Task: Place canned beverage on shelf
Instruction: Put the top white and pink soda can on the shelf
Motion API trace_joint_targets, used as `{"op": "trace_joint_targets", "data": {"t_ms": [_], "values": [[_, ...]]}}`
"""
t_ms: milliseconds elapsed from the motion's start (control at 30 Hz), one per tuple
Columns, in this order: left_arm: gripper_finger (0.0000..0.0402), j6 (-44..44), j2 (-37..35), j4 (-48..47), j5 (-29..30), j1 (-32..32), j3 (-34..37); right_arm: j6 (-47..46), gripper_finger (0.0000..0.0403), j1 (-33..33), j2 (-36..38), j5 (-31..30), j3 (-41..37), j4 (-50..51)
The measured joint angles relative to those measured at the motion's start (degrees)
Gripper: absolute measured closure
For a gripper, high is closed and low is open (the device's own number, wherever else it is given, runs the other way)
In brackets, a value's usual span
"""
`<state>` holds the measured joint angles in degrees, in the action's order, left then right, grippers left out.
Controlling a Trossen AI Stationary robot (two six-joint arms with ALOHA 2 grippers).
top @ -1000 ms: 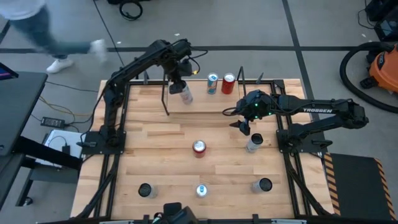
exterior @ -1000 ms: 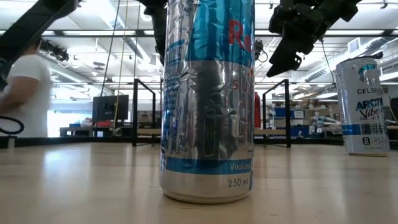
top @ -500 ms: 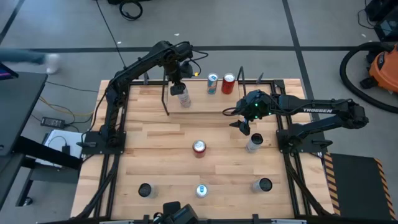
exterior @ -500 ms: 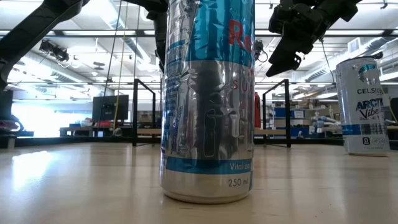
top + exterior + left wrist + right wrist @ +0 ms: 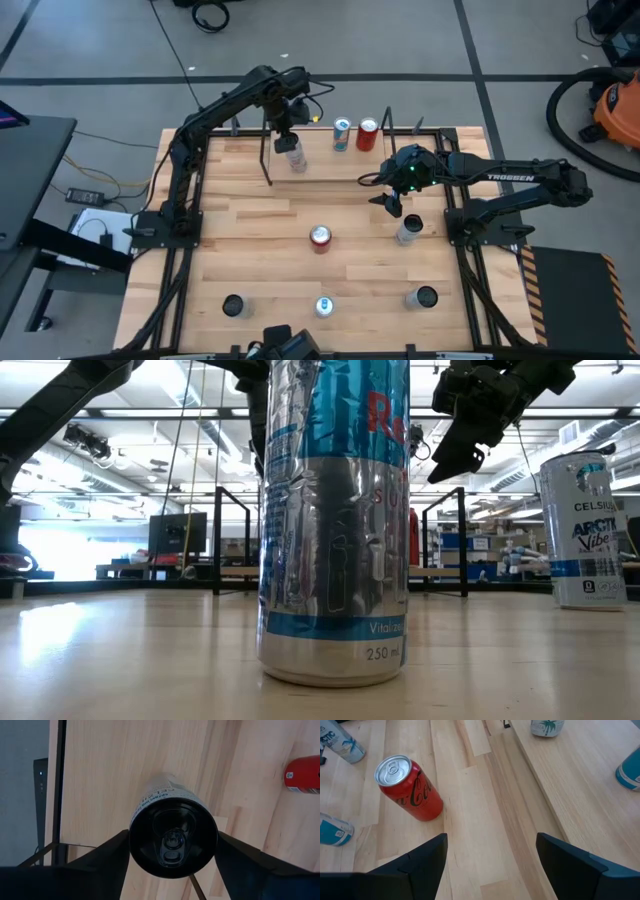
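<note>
I see the butcher-block table (image 5: 250, 250) filling most of the high view, with the shelf (image 5: 330, 165) along its far edge: a pale board between two upright black wire frames. On that board three cans stand upright, long axis vertical, tops facing the overhead camera. The one I care about is the white can (image 5: 295, 154) at the shelf's left end, base on the board. In the left wrist view I look straight down onto its dark lid (image 5: 173, 839), pull tab in the middle, its printed side running away toward the wood. The left gripper (image 5: 287, 140) hangs directly over it, one finger on either side of the lid (image 5: 102, 857); whether the pads press the can or have slackened off it, I cannot tell (the lid hides the contact).

Further right on the shelf stand a blue can (image 5: 342, 134) and a red can (image 5: 367, 134), close together.

The right gripper (image 5: 391, 203) hovers above the table just off the shelf's right end, fingers spread wide with nothing between them; its wrist camera shows a red cola can (image 5: 409, 787) upright on the table below.
</note>
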<state>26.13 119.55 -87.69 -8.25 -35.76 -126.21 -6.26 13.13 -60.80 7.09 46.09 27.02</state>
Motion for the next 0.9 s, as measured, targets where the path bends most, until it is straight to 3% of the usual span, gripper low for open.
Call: {"op": "trace_joint_targets", "data": {"t_ms": [200, 900], "values": [[0.0113, 0.00, 0.04, 0.12, 0.00, 0.13, 0.00, 0.00, 0.0090, 0.00, 0.02, 0.00, 0.00, 0.01], [0.0111, 1.53, 0.01, 2.08, 2.11, 1.55, 0.07, 0.42, 0.0090, 0.00, 0.02, 0.02, 0.00, -0.86]]}}
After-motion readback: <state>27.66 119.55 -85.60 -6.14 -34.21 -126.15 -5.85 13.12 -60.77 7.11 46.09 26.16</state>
